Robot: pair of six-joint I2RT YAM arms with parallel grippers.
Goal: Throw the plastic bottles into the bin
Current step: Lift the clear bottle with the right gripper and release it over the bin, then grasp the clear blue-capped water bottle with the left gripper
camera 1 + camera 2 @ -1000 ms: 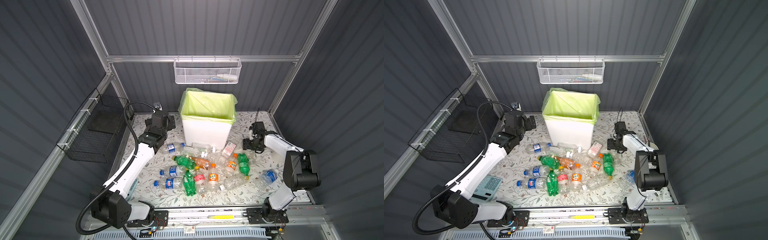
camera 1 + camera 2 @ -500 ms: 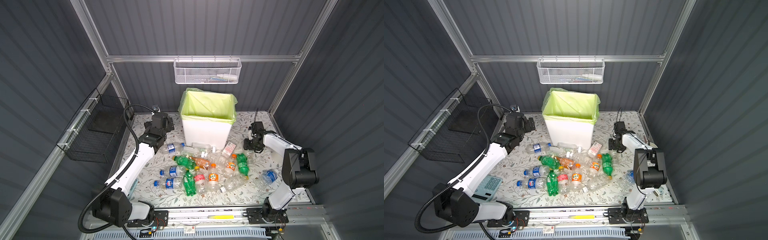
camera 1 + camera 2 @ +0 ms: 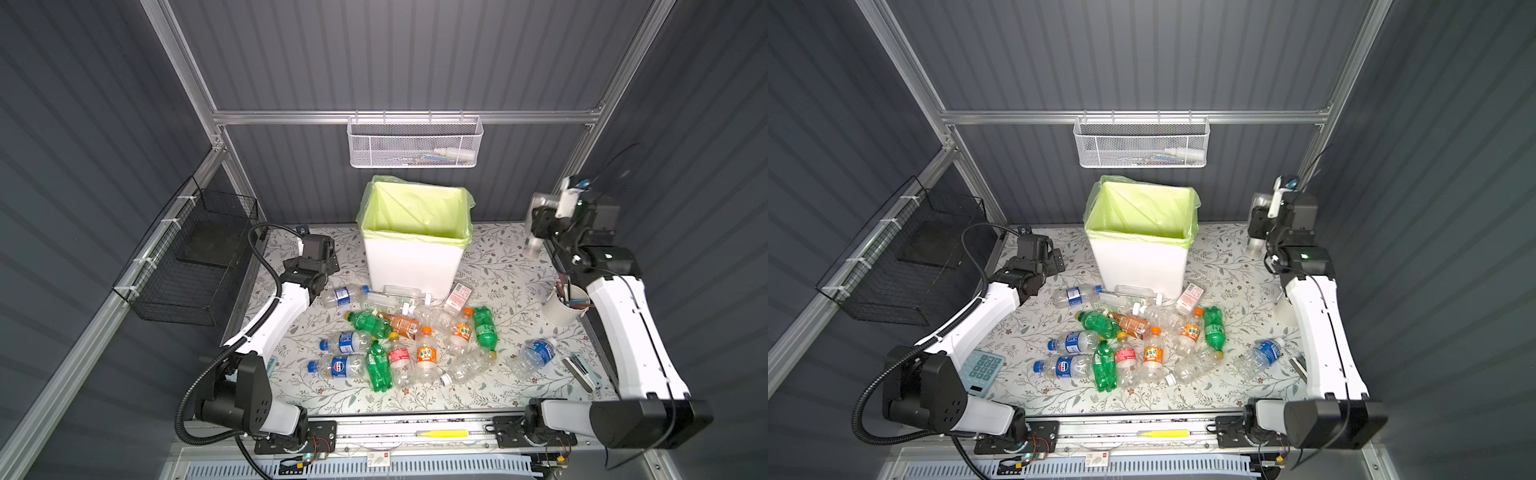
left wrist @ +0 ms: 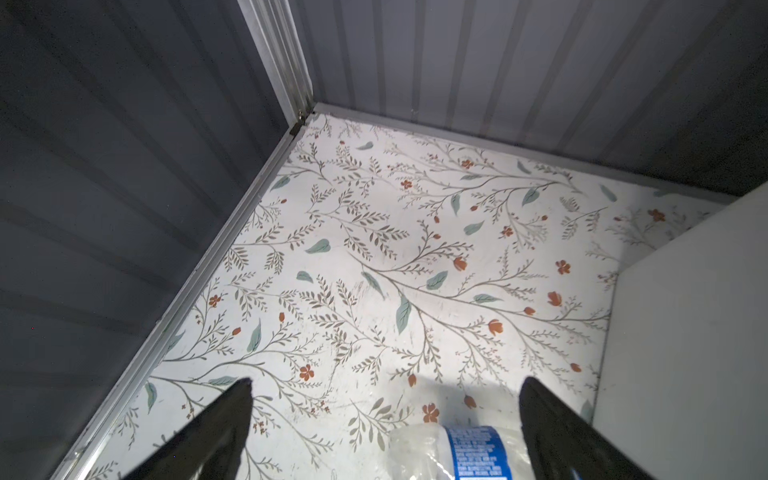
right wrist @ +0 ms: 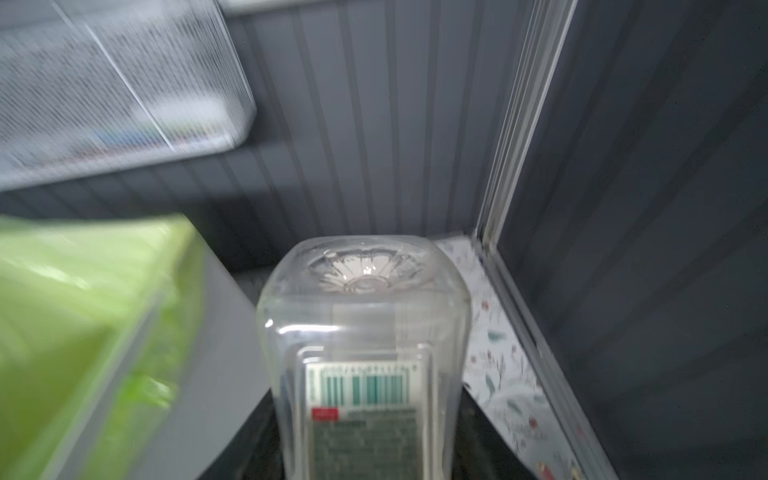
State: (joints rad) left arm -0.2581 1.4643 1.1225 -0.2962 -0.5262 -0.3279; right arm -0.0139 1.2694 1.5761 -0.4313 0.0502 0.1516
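Holding one clear bottle up beside the bin

Clamped between the dark fingers of the right gripper (image 3: 540, 222), a clear bottle (image 5: 365, 332) with squared shoulders points its base up, in view of the wrist camera. Its barcode label is readable only as green bars, and its neck end is cut off by the frame edge. In both top views this bottle is smeared by motion, raised off the table (image 3: 498, 270) near the back right corner, to the right of the bin (image 3: 411, 266) and apart from it. The bin stands at the back middle, its lime liner folded over the rim. In the right wrist view the liner is only a green blur.

The other plastic bottles (image 3: 415, 340) lie in a loose heap in front of the bin, several overlapping, so an exact count is hard.

The left gripper (image 4: 385, 381) sits low, left of the bin, jaws spread wide and holding nothing. A blue-labelled bottle (image 4: 457, 453) lies on the table just inside one finger, mostly cut off.

A white cup of pens (image 3: 565, 309) stands by the right arm and is largely hidden behind it in a top view. A calculator (image 3: 982, 370) shows partly behind the left arm. What lies in the white mesh basket (image 3: 411, 145) on the back wall includes a white bottle-shaped thing
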